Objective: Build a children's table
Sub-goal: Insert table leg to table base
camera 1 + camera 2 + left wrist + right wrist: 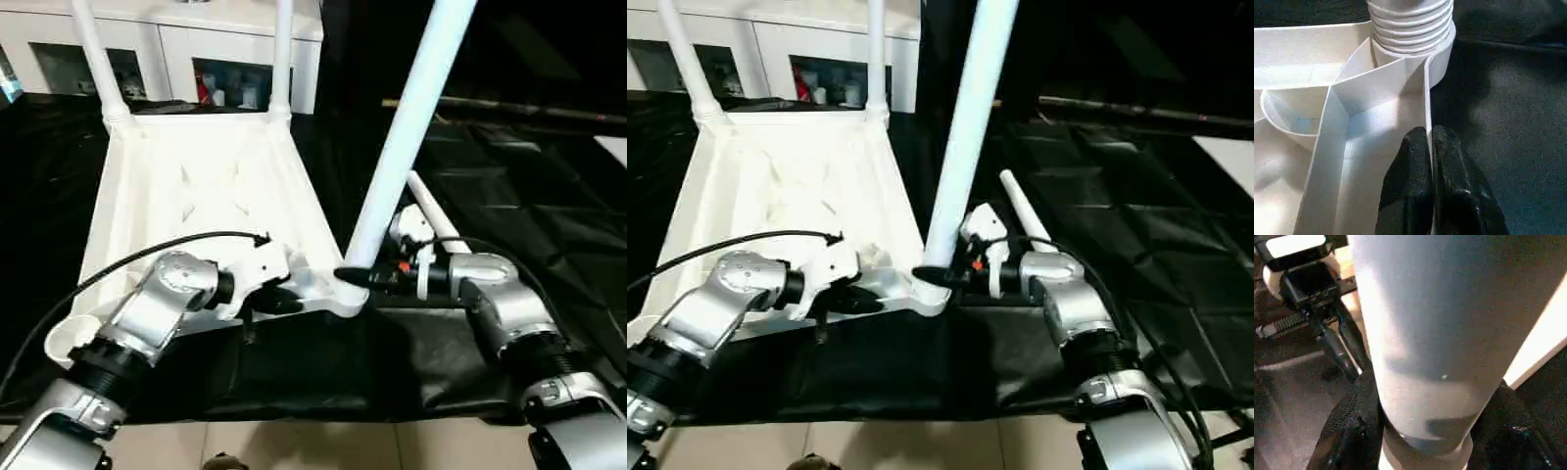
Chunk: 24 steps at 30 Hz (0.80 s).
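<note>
Left gripper (1431, 161): pinching tabletop (196, 176) rim | right gripper (355, 278): half-spread, clasping leg (407, 132) base at corner socket (345, 292)

It looks like a lab or a test room. The work surface (549, 196) is draped in black cloth, and behind it stands a white cabinet (176, 49) with open shelves holding small items.

No readable text, label, brand, number or sign anywhere.
</note>
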Motion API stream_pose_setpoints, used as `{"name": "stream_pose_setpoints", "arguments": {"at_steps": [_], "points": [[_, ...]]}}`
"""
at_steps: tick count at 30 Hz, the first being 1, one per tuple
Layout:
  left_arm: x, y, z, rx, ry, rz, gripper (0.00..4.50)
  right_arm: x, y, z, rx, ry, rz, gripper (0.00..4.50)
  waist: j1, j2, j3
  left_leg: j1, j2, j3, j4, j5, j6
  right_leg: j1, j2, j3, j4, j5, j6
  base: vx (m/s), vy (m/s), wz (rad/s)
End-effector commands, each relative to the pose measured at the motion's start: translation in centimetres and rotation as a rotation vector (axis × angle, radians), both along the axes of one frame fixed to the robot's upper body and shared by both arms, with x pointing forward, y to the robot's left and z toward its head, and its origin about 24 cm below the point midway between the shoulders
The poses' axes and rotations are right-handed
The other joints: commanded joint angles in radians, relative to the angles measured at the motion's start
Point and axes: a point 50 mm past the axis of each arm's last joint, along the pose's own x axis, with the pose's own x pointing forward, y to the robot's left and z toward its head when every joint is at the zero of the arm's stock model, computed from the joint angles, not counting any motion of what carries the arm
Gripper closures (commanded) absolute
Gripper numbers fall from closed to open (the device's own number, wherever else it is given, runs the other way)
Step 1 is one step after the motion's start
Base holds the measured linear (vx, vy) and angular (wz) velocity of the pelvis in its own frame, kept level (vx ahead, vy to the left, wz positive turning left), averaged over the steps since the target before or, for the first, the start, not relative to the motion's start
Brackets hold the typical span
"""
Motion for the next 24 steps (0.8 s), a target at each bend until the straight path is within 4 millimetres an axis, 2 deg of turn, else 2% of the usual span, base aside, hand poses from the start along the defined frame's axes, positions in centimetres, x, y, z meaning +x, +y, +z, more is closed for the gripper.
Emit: {"name": "stream_pose_setpoints", "arguments": {"at_steps": [1, 6, 11, 14, 15, 16, 18, 19, 20, 21, 22, 24], "points": [[-0.4, -1.1, 0.8, -0.014, -0.030, -0.092, 4.50, -2.2, -0.6, -4.5, -0.128, 0.186, 0.032, 2.59, -0.005, 0.021, -0.048, 0.025, 0.034, -0.015, -0.073, -0.305, -0.034, 0.024, -0.067, 0.048, -0.084, -0.201, -0.192, 0.000, 0.000, 0.00], [-0.4, -1.0, 0.8, -0.007, -0.028, -0.100, 4.50, -2.1, -0.6, -4.6, -0.121, 0.181, 0.026, 2.59, -0.006, 0.026, -0.046, 0.030, 0.035, -0.018, -0.075, -0.368, -0.048, 0.020, -0.069, 0.049, -0.090, -0.268, -0.188, 0.000, 0.000, 0.00], [-0.1, -1.0, 0.7, -0.008, -0.026, -0.078, 4.50, -1.8, -0.6, -5.1, -0.105, 0.165, -0.050, 2.59, -0.009, 0.022, -0.046, 0.030, 0.036, -0.018, -0.076, -0.373, -0.049, 0.018, -0.068, 0.049, -0.089, -0.260, -0.194, 0.000, 0.000, 0.00], [0.1, -1.0, 0.7, -0.015, -0.024, -0.054, 4.50, -1.5, -0.7, -5.4, -0.107, 0.144, -0.134, 2.59, -0.015, 0.022, -0.040, 0.032, 0.035, -0.022, -0.079, -0.423, -0.056, 0.014, -0.072, 0.048, -0.099, -0.353, -0.178, 0.000, 0.000, 0.00], [0.2, -1.0, 0.7, -0.026, -0.022, -0.035, 4.50, -1.1, -0.8, -5.5, -0.116, 0.128, -0.206, 2.59, -0.019, 0.017, -0.037, 0.033, 0.035, -0.025, -0.080, -0.453, -0.061, 0.011, -0.073, 0.047, -0.105, -0.414, -0.163, 0.000, 0.000, 0.00], [0.3, -1.0, 0.7, -0.035, -0.021, -0.017, 4.50, -0.7, -0.8, -5.6, -0.123, 0.116, -0.267, 2.59, -0.025, 0.018, -0.035, 0.036, 0.034, -0.029, -0.080, -0.484, -0.069, 0.006, -0.076, 0.046, -0.110, -0.472, -0.151, 0.000, 0.000, 0.00], [0.4, -1.1, 0.8, -0.040, -0.020, -0.003, 4.50, -0.5, -0.8, -5.7, -0.127, 0.112, -0.305, 2.60, -0.030, 0.018, -0.034, 0.036, 0.033, -0.033, -0.080, -0.508, -0.076, 0.005, -0.078, 0.043, -0.116, -0.530, -0.133, 0.000, 0.000, 0.00], [0.5, -1.1, 0.8, -0.045, -0.019, 0.030, 4.50, 0.1, -0.7, -5.8, -0.137, 0.111, -0.409, 2.60, -0.036, 0.017, -0.032, 0.028, 0.033, -0.043, -0.085, -0.526, -0.081, 0.010, -0.081, 0.037, -0.121, -0.585, -0.105, 0.000, 0.000, 0.00], [0.5, -1.1, 0.8, -0.045, -0.019, 0.030, 4.50, 0.1, -0.7, -5.8, -0.137, 0.111, -0.409, 2.60, -0.040, 0.019, -0.033, 0.028, 0.032, -0.045, -0.086, -0.536, -0.085, 0.009, -0.081, 0.035, -0.122, -0.595, -0.101, -0.050, 0.019, -0.21], [0.7, -1.3, 0.9, -0.046, -0.024, 0.070, 4.50, 0.5, -0.5, -6.1, -0.142, 0.123, -0.517, 2.60, -0.048, 0.019, -0.035, 0.024, 0.031, -0.050, -0.088, -0.547, -0.092, 0.013, -0.081, 0.030, -0.122, -0.596, -0.096, -0.050, 0.019, -0.21], [0.9, -1.4, 0.9, -0.048, -0.025, 0.100, 4.50, 0.9, -0.3, -6.3, -0.144, 0.136, -0.596, 2.60, -0.056, 0.015, -0.034, 0.024, 0.031, -0.055, -0.091, -0.562, -0.098, 0.011, -0.080, 0.025, -0.123, -0.588, -0.100, -0.052, 0.022, -0.22], [0.9, -1.7, 1.0, -0.055, -0.026, 0.130, 4.50, 1.1, -0.1, -6.4, -0.135, 0.156, -0.657, 2.60, -0.063, 0.022, -0.035, 0.023, 0.030, -0.060, -0.092, -0.583, -0.100, 0.014, -0.080, 0.019, -0.124, -0.585, -0.099, -0.052, 0.028, -0.23]]}}
